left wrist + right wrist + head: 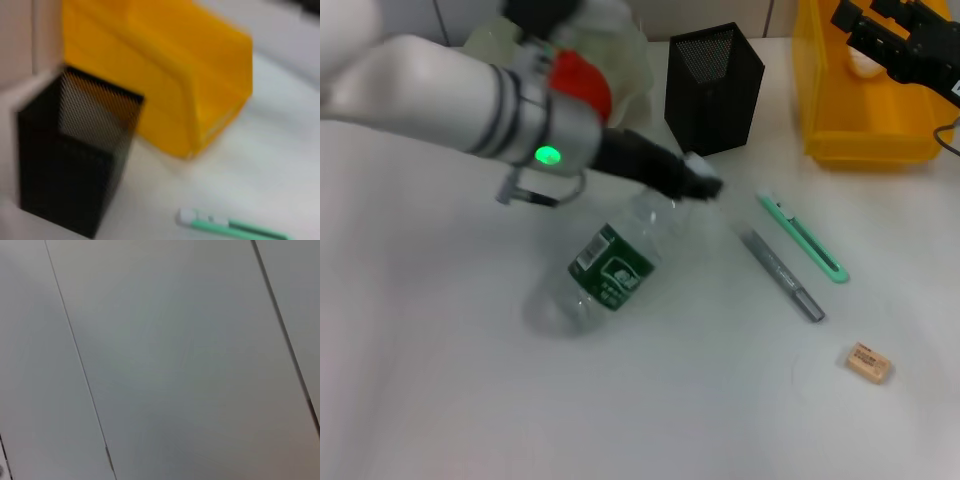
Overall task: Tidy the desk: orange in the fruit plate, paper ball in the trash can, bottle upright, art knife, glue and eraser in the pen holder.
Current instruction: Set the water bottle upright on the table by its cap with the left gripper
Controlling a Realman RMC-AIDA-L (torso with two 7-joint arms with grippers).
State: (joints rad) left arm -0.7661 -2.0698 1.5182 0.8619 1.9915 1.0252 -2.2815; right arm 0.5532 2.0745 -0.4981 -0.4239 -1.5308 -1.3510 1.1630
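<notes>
Eraser: nearest you in the head view, the eraser [868, 362] lies flat on the desk [440, 400] at the near right, apart from everything else.
Left gripper: you see the left gripper [700, 186] reaching in from the left, low over the desk, its tip at the neck end of the bottle [602, 270]. You cannot tell whether its fingers are spread or pressed together, nor whether they touch the bottle.
Bottle: clear with a green label, cap end towards the gripper, base towards you.
Glue: the grey glue [781, 274] stick lies just right of the gripper tip, slanting towards the near right.
Knife: the green knife [802, 238] lies beside the glue on its right, roughly parallel, not touching it. The left wrist view catches it too, at the edge of the picture.
Holder: the black mesh holder [714, 87] stands upright just behind the gripper.
Bin: the yellow bin [865, 105] sits at the far right, near the holder but apart from it.
Plate: behind the left arm you can make out a pale translucent plate [625, 55]; something red in it shows just above the arm.
Right gripper: the right gripper [905, 42] is raised over the bin. Its fingers are open. Its wrist view shows only plain grey panels.
</notes>
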